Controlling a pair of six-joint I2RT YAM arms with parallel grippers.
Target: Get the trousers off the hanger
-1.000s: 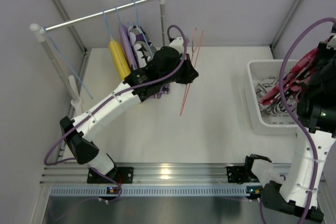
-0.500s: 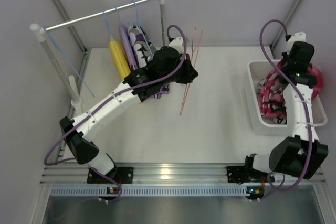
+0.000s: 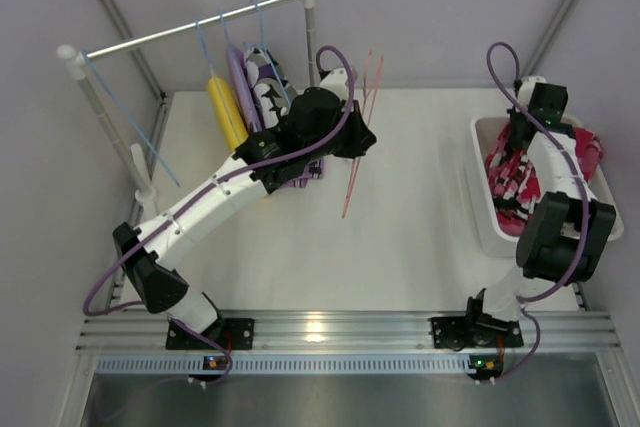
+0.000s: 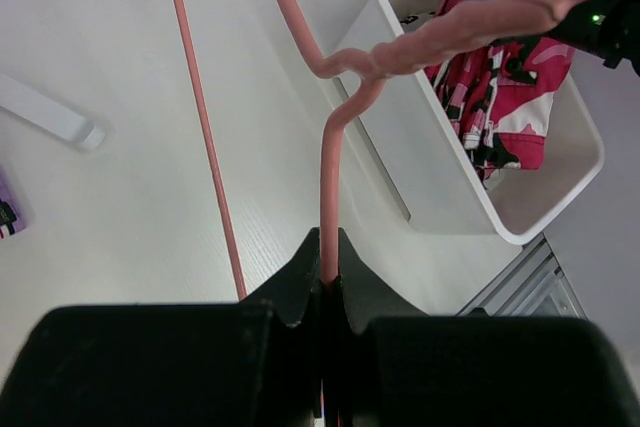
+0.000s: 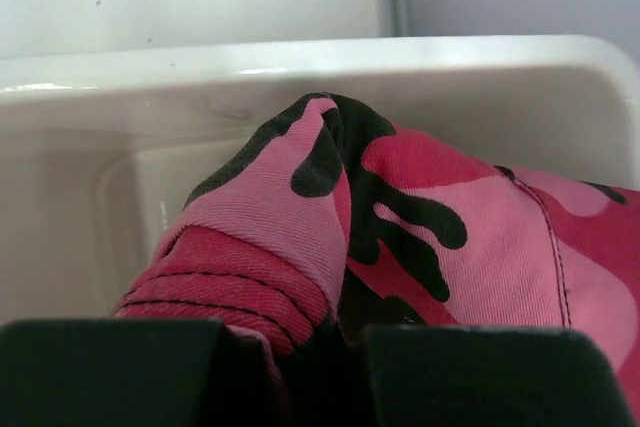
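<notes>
My left gripper (image 3: 356, 139) is shut on the wire of an empty pink hanger (image 3: 352, 182), held upright over the table right of the rack; the left wrist view shows the wire (image 4: 328, 162) pinched between the jaws. My right gripper (image 3: 522, 144) is down inside the white bin (image 3: 478, 197), shut on the red-pink trousers (image 3: 585, 147) with black and white blotches. In the right wrist view their cloth (image 5: 440, 217) bunches in the jaws against the bin's wall (image 5: 300, 57). Yellow (image 3: 226, 112), purple (image 3: 240, 82) and black-and-white spotted (image 3: 268, 87) trousers hang on the rack.
The rack's rail (image 3: 180, 32) runs along the back left on two white posts. An empty blue hanger (image 3: 140, 137) hangs at its left end. The bin stands at the right edge of the table. A cage post rises behind the bin.
My right arm has swung from raised at the near right down into the bin, carrying the red-pink trousers. My left arm and the pink hanger have stayed put.
</notes>
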